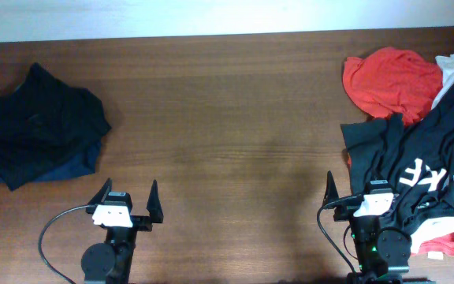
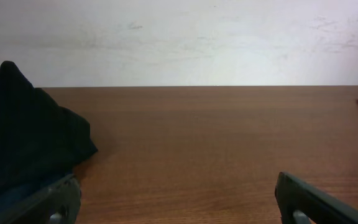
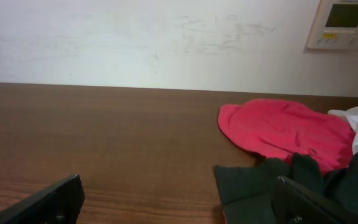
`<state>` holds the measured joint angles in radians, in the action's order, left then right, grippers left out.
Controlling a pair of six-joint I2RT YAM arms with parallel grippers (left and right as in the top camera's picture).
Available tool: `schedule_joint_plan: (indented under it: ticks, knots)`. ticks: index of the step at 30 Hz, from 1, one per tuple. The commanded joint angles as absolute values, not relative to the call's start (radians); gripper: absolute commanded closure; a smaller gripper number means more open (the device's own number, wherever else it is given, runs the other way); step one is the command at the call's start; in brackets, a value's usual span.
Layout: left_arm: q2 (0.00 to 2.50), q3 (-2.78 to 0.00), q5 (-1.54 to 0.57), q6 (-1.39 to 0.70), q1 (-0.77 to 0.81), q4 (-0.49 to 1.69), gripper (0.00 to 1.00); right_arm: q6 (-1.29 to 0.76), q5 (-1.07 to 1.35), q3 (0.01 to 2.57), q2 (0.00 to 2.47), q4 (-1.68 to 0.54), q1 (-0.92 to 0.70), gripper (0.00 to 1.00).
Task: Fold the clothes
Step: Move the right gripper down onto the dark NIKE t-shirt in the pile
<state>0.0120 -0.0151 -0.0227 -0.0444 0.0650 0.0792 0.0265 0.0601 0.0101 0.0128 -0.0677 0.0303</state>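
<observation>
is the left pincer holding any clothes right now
No, the left pincer stands open over the table, and the dark pile of clothes lies apart from it.

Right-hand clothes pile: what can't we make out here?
- Print on the black shirt: overhead, folds hide some letters; the right edge cuts the shirt.
- white garment: overhead and right wrist, mostly under the black shirt.
- red garment: bunched up, type unclear.
- Piece count: overlapping layers hide it.

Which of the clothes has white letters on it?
The black shirt on the right. The red one behind it and the dark pile on the left show none.
</observation>
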Motion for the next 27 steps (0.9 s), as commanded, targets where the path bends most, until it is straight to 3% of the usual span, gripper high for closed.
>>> schedule_joint_plan:
  ticks: [1,27]
  knots:
    - [0.006,-0.009,-0.047,-0.022,0.061,0.08,0.01,0.025,0.051,0.006,0.006,-0.075,0.035,0.01]
    - [0.07,-0.022,-0.049,-0.022,0.06,0.081,0.01,-0.02,0.051,0.023,0.01,-0.076,0.035,0.01]
